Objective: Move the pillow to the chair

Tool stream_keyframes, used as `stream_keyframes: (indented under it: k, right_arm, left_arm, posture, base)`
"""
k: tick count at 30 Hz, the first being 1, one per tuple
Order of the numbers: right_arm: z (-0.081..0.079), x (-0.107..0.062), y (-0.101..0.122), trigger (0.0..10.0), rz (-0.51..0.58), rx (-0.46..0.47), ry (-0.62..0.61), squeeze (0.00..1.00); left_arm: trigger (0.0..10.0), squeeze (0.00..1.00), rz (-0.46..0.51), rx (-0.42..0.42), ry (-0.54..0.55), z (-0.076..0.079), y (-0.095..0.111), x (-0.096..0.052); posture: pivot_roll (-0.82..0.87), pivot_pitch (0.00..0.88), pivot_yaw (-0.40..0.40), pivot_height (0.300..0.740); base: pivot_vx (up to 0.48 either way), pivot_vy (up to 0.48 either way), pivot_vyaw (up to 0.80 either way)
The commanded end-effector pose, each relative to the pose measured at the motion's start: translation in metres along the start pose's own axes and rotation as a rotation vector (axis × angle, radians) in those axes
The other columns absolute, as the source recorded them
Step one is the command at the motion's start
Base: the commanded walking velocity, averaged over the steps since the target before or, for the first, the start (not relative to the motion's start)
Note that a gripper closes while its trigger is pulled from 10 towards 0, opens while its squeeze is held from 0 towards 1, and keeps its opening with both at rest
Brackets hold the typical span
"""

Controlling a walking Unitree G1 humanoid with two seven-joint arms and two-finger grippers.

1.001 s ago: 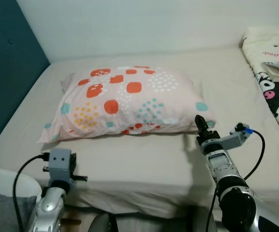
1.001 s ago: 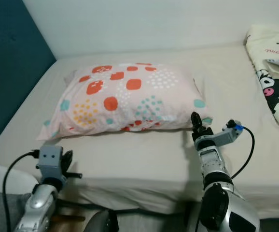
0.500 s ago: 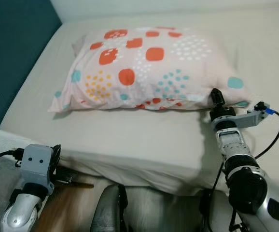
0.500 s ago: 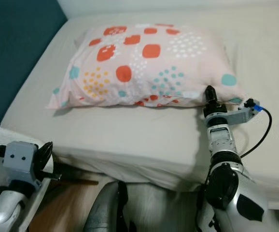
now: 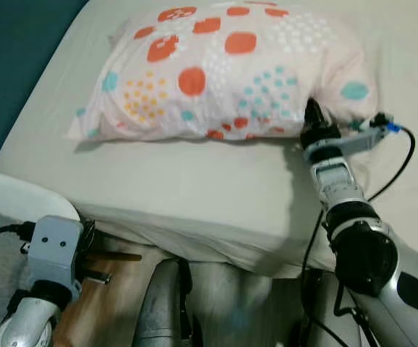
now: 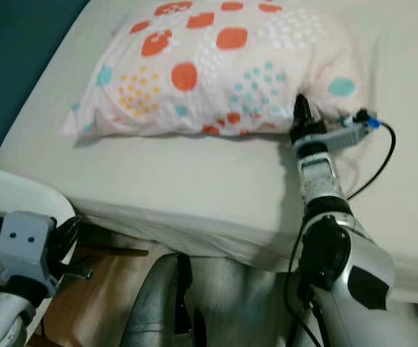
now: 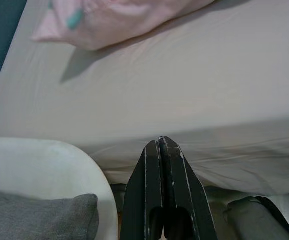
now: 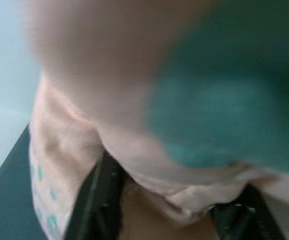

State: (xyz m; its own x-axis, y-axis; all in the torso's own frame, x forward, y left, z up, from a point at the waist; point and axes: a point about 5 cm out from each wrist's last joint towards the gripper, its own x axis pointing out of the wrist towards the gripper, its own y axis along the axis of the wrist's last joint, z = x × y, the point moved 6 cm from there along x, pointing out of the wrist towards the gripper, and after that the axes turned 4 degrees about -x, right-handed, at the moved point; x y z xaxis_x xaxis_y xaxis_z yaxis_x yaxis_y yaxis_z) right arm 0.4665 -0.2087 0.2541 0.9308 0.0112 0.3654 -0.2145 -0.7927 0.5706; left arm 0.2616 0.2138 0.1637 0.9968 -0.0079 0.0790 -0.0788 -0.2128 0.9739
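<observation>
Fingers (image 8: pixel 102 200) of the right gripper (image 5: pixel 312 119) stand spread, one on either side of the pillow's (image 5: pixel 223 69) near right corner, with pink fabric bulging between them in the right wrist view; whether they press on the fabric cannot be told. From the head views the gripper's tip is pushed against the pillow's near edge, just left of a teal spot. The right arm (image 5: pixel 350 217) reaches forward from the near right, a black cable (image 5: pixel 397 163) looping beside its wrist.

The left gripper (image 7: pixel 163 192) has its fingers pressed together, holding nothing. It hangs low at the near left, off the bed, pointing toward the mattress edge. Beside it, to the left, is the white rim of a chair (image 7: pixel 44 165) with a grey cushion (image 7: pixel 39 217) on it.

The pillow, pale pink with red, teal, yellow and white spots, lies flat on the bed (image 5: pixel 194 188), toward the far side, well apart from the chair. The bed carries a beige sheet. A dark teal headboard (image 5: pixel 14 58) runs along the far left. A strip of wooden floor (image 6: pixel 86 296) shows near the left arm.
</observation>
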Motion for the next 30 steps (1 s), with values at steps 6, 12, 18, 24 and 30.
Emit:
stream_keyframes:
  k: [6,12,18,24,30]
  right_arm:
    - [0.004,-0.002,-0.017,0.0,-0.074,-0.066,-0.037,0.00]
    - [0.009,-0.003,-0.013,0.0,-0.079,-0.128,-0.050,0.00]
    - [-0.009,-0.001,-0.010,0.0,-0.084,-0.169,0.079,0.00]
    - [-0.024,-0.004,-0.018,0.0,-0.095,-0.162,0.203,0.00]
    - [-0.033,-0.009,-0.010,0.0,-0.049,-0.173,0.287,0.00]
  left_arm:
    - [10.0,0.00,-0.047,0.030,0.026,-0.004,-0.011,0.002]
    - [10.0,0.00,-0.040,0.023,0.039,-0.004,-0.013,0.012]
    - [10.0,0.00,0.000,-0.022,0.073,0.001,-0.012,0.044]
    - [10.0,0.00,0.000,-0.120,0.114,0.005,-0.017,0.074]
    - [10.0,0.00,0.005,-0.235,0.114,0.017,-0.019,0.107]
  posture:
    - [0.38,0.325,0.144,0.490]
    - [0.36,0.290,0.128,0.490]
    - [0.27,0.131,0.063,0.490]
    - [0.21,0.028,0.044,0.500]
    - [0.13,0.000,0.053,0.535]
  base:
    - [0.000,0.000,0.00]
    - [0.000,0.000,0.00]
    - [0.000,0.000,0.00]
    - [0.000,0.000,0.00]
    - [0.000,0.000,0.00]
